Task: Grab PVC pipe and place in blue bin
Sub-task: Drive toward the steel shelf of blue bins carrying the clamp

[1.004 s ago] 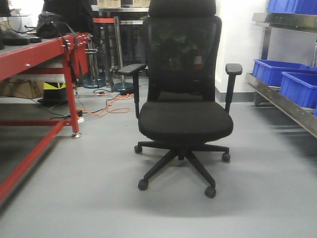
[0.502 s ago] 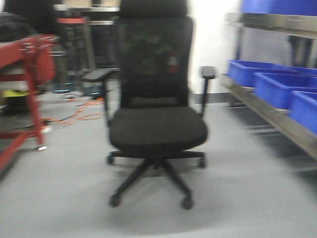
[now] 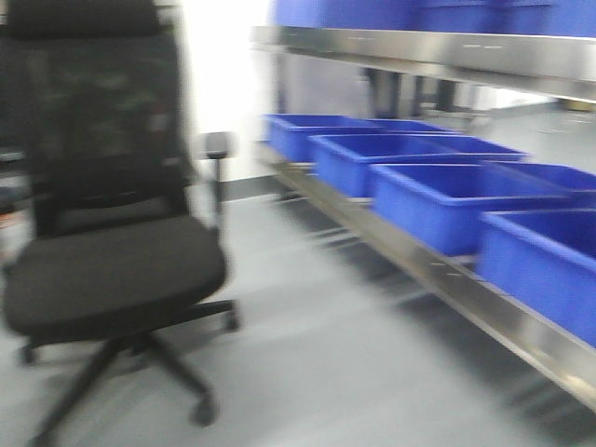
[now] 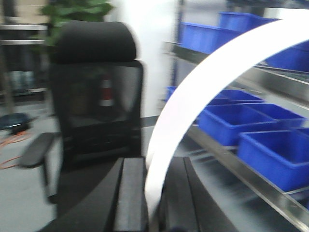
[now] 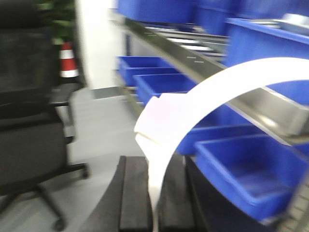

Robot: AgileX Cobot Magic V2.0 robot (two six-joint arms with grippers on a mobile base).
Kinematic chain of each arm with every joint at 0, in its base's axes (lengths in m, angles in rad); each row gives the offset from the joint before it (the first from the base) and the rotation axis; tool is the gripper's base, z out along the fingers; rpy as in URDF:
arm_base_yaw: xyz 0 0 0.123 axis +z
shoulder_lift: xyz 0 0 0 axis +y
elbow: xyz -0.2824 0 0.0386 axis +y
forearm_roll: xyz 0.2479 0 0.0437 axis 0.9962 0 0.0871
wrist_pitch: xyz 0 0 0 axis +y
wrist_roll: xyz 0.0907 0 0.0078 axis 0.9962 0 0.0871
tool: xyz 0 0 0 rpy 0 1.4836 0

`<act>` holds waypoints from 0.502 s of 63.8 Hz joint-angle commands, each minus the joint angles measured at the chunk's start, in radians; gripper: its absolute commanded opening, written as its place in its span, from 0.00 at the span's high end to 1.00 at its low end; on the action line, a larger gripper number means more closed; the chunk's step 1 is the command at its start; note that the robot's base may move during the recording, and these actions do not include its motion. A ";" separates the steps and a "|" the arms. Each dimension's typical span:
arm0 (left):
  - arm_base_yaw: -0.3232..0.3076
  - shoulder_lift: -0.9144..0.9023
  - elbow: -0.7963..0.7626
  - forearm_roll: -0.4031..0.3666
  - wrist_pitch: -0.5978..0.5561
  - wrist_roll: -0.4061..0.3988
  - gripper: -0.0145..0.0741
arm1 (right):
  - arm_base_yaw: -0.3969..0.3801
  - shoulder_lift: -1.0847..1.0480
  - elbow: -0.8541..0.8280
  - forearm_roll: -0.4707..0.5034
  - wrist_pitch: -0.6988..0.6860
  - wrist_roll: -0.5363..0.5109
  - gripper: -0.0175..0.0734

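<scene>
In the left wrist view a white curved PVC pipe (image 4: 207, 82) rises from between the black pads and arcs up to the right; my left gripper (image 4: 154, 163) is shut on its lower end. The right wrist view shows a white curved piece with a flat tab (image 5: 227, 79), and my right gripper (image 5: 154, 164) is shut on its foot. Whether these are one piece or two cannot be told. Blue bins (image 3: 447, 200) stand in a row on a metal shelf to the right, also seen as a blue bin (image 5: 241, 169) just right of the right gripper. Neither gripper appears in the front view.
A black office chair (image 3: 102, 270) stands on the grey floor at the left, close by. The steel shelf rail (image 3: 419, 270) runs diagonally along the right, with a second shelf of blue bins (image 3: 400, 11) above. The frames are motion-blurred.
The front view has swung to the right: the chair slid from the centre to the left edge, the red bench left the frame, and the shelf of blue bins now fills the right.
</scene>
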 commanded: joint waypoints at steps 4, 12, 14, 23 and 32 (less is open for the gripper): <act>-0.007 -0.005 0.000 -0.003 -0.027 -0.009 0.96 | -0.005 0.000 -0.004 -0.008 -0.032 -0.006 0.99; -0.007 -0.005 0.000 -0.003 -0.027 -0.009 0.96 | -0.005 0.000 -0.004 -0.008 -0.032 -0.006 0.99; -0.007 -0.005 0.000 -0.003 -0.027 -0.009 0.96 | -0.005 0.000 -0.004 -0.008 -0.032 -0.006 0.99; -0.007 -0.005 0.000 -0.003 -0.027 -0.009 0.96 | -0.005 0.000 -0.004 -0.008 -0.032 -0.006 0.99; -0.007 -0.005 0.000 -0.003 -0.027 -0.009 0.96 | -0.005 0.000 -0.004 -0.008 -0.032 -0.006 0.99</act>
